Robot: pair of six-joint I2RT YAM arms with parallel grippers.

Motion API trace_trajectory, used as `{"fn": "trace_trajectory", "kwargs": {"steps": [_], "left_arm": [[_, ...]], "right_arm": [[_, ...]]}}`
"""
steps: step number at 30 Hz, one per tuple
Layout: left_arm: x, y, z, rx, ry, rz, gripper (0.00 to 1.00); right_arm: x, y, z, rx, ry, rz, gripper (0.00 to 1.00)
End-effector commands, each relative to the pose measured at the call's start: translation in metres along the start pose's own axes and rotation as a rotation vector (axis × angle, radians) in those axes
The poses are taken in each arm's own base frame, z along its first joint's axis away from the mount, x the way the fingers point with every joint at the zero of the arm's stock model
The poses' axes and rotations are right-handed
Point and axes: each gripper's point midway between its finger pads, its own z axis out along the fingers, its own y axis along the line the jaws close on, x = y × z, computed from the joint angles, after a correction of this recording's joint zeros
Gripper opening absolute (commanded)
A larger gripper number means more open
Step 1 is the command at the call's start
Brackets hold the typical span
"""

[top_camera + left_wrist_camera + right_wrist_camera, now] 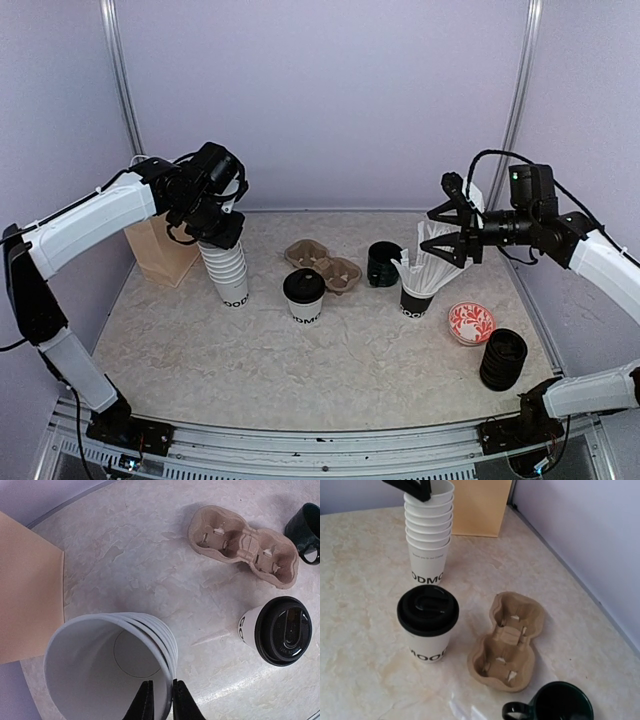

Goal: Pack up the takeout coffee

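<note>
One takeout coffee (304,295) (282,630) (427,620), a white lettered cup under a black lid, stands upright mid-table. To its left rises a stack of white lidless cups (232,275) (429,535). My left gripper (225,235) (164,700) straddles the top cup's rim: one finger is inside and one outside. Its jaws are narrow, the outer finger against the rim and a thin gap showing at the inner one. My right gripper (447,230) hovers open and empty at the right, above the black cup of white sticks (418,290). Its fingers do not show in the right wrist view.
The brown two-cup tray (323,266) (242,545) (510,640) lies empty behind the lidded cup. A dark mug (383,263) (555,707) sits right of it. A brown paper bag (160,250) (25,590) stands far left. A red patterned dish (471,322) and stacked black lids (503,358) lie front right.
</note>
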Motion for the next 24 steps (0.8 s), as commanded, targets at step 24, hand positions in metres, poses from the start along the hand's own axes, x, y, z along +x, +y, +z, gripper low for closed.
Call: {"fn": "trace_trajectory", "kwargs": {"steps": [24], "left_arm": [[-0.038,0.006,-0.041,-0.171,-0.088,0.028,0.00]], "right_arm": [[-0.005,0.004,0.000,-0.037,-0.023,0.000,0.77]]}}
